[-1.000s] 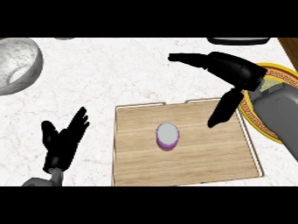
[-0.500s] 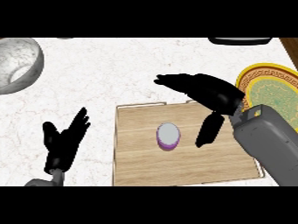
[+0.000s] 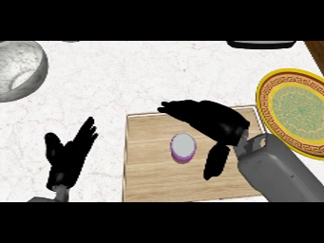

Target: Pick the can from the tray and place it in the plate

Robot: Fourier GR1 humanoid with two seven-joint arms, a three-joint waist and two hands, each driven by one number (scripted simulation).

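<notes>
So the can (image 3: pixel 183 147) is standing upright on the wooden tray (image 3: pixel 150 180), sitting in the gap between the right hand's (image 3: pixel 210 119) fingers above it and thumb beside it. That hand is spread open, gripping nothing. The plate (image 3: pixel 276 133) is lying off to the hand's right. The left hand (image 3: pixel 70 156) is resting open, well apart.
</notes>
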